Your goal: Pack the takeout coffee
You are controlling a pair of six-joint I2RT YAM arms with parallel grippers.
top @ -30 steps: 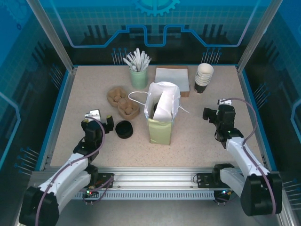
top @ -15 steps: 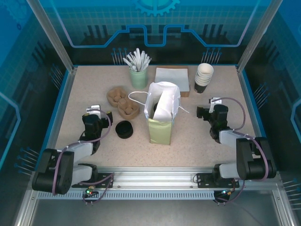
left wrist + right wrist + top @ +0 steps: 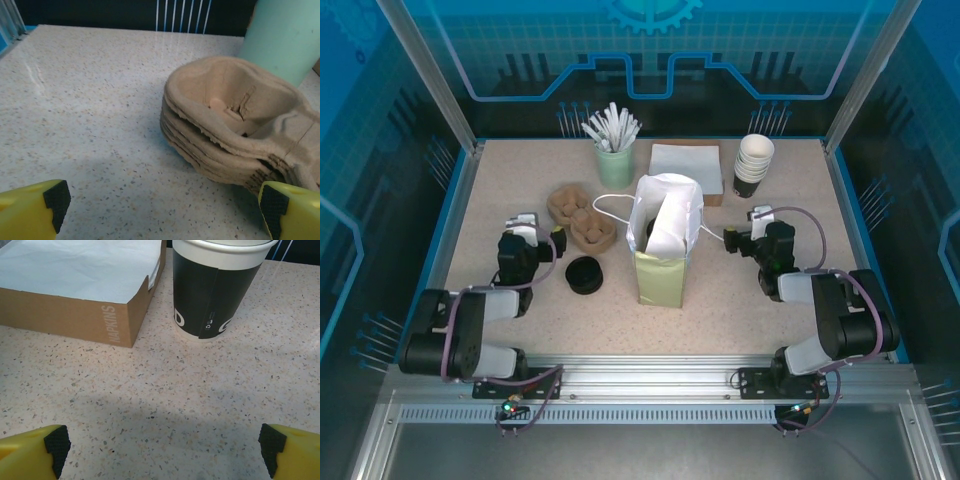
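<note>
The paper bag point(image 3: 660, 262), white above and pale green below, stands open mid-table. A dark round patch point(image 3: 648, 236) shows down inside its mouth; I cannot tell whether it is the takeout coffee, which is otherwise hidden. My left gripper point(image 3: 533, 236) is low above the table left of the bag, open, with nothing between its yellow fingertips point(image 3: 35, 207). My right gripper point(image 3: 747, 232) is held low to the right of the bag, also open and empty, its fingertips point(image 3: 295, 450) spread wide over bare tabletop.
A stack of pulp cup carriers point(image 3: 580, 217) point(image 3: 235, 130) lies just ahead of the left gripper. A low black round lid point(image 3: 584, 274) sits beside the bag. At the back stand a green holder with sticks point(image 3: 614, 160), a napkin box point(image 3: 687, 170) point(image 3: 75, 285) and stacked lidless cups point(image 3: 752, 165) point(image 3: 215, 285).
Both grippers have come down a little. The right gripper slid left toward the bag and the left gripper shifted slightly forward. Both stayed open.
</note>
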